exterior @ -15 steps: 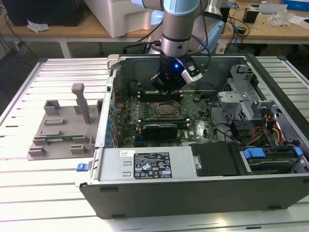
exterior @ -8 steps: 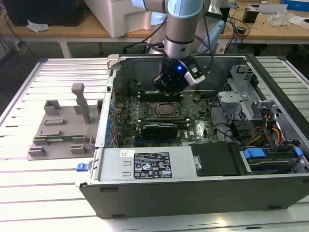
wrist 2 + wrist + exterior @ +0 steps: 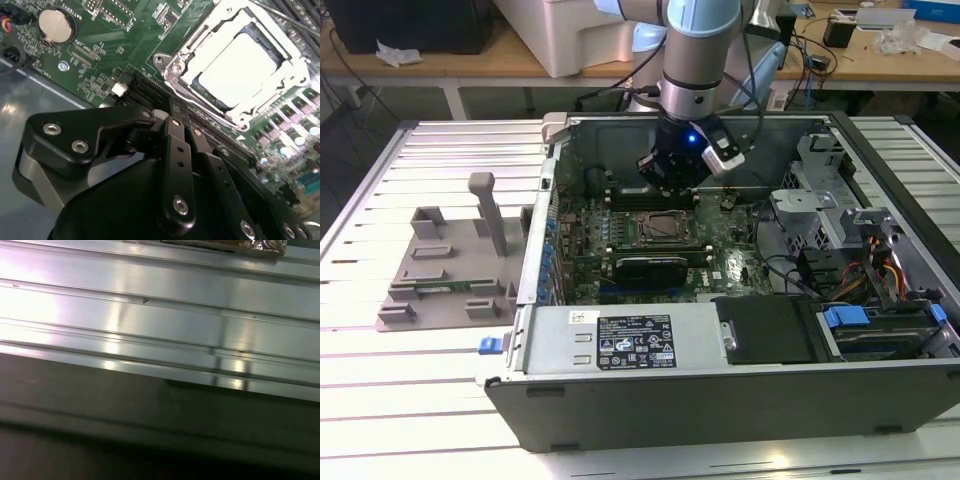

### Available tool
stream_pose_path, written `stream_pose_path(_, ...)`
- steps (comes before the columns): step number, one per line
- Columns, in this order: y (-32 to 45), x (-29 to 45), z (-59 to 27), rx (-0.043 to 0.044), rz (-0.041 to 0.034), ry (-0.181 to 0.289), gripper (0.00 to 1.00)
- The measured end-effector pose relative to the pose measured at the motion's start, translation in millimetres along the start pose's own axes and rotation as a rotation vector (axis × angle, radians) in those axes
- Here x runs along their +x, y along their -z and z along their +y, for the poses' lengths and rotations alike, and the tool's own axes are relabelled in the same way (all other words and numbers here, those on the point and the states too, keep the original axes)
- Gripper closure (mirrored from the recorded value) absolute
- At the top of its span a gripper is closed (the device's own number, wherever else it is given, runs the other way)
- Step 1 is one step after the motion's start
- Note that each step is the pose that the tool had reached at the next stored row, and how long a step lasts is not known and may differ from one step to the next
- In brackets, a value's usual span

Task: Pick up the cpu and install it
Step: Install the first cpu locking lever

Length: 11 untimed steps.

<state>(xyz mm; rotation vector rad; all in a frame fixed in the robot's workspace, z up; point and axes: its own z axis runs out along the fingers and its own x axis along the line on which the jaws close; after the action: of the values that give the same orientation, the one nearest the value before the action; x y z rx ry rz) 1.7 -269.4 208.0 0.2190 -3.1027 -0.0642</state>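
Now my claw [image 3: 672,172] hangs inside the case [image 3: 720,390], just above the board [image 3: 125,35] and near the socket [image 3: 235,65]. The cpu [image 3: 240,67] already lies flat in the socket, framed by bright metal, apart from me. My fingers [image 3: 177,145] look pressed together with nothing between them. Judged from here, doing this well means checking the chip sits level in every corner. Board print and case stickers are there; I won't read them off.
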Motion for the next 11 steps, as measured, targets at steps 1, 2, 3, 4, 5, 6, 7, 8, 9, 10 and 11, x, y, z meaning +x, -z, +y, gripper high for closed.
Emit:
stream_pose_path(1,1.2,0.1,-0.2,-0.0005,-0.0007,0.0,0.9)
stream_pose_path(2,1.8,0.2,-0.9,-0.0008,-0.0014,0.0,0.9)
stream_pose_path(3,2.7,0.6,-3.1,0.0001,-0.0017,0.0,0.9)
stream_pose_path(4,3.2,1.4,-8.3,0.0004,-0.0019,0.0,0.9)
stream_pose_path(5,3.5,2.4,-15.1,0.0008,-0.0019,0.0,0.9)
stream_pose_path(6,3.7,3.0,-19.8,0.0012,-0.0017,0.0,0.9)
stream_pose_path(7,3.8,3.5,-23.2,0.0014,-0.0018,0.0,0.9)
stream_pose_path(8,4.0,4.3,-28.4,0.0022,-0.0017,0.0,0.9)
stream_pose_path(9,4.3,5.1,-33.8,0.004,-0.0014,0.0,0.9)
stream_pose_path(10,4.3,5.5,-36.6,0.0051,-0.0013,0.0,0.9)
stream_pose_path(11,4.4,5.9,-39.5,0.0063,-0.0012,0.0,0.9)
